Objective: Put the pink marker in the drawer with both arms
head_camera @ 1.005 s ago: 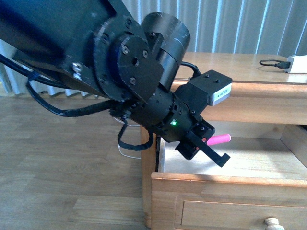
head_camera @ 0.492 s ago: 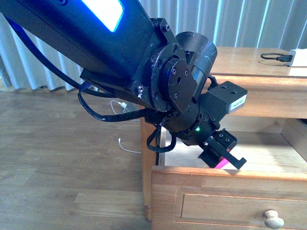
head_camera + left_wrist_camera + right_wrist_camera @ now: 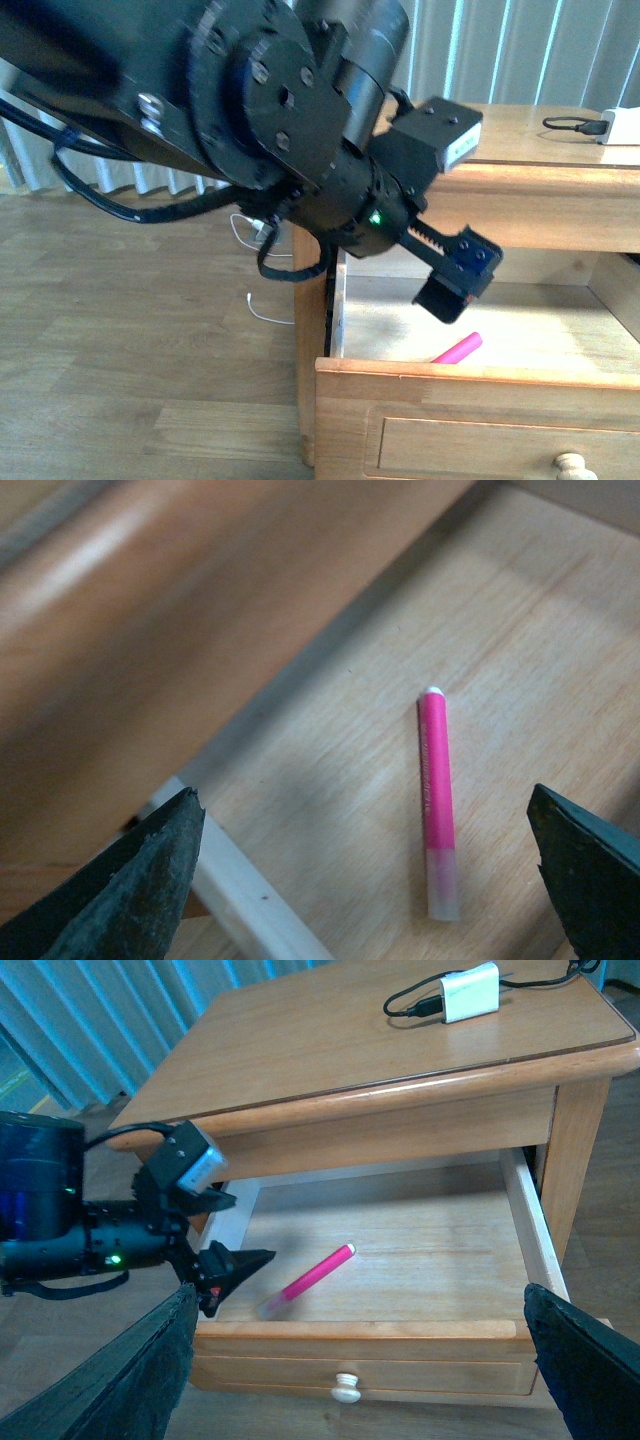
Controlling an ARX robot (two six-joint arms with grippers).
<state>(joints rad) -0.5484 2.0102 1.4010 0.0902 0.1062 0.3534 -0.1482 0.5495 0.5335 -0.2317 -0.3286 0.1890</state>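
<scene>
Lying flat on the pale floor of the open drawer [image 3: 470, 372], the pink marker [image 3: 436, 800] is a short, bright pink cylinder with one paler end. The left gripper [image 3: 452, 285] hangs above it, fingers spread wide and empty. The right gripper [image 3: 360, 1300], farther back, is also spread wide, holding nothing.

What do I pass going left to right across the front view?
White floor cable, left gripper, drawer knob, white charger on the dresser top. The pink marker lies in the drawer below the gripper, so it has no separate place.
</scene>
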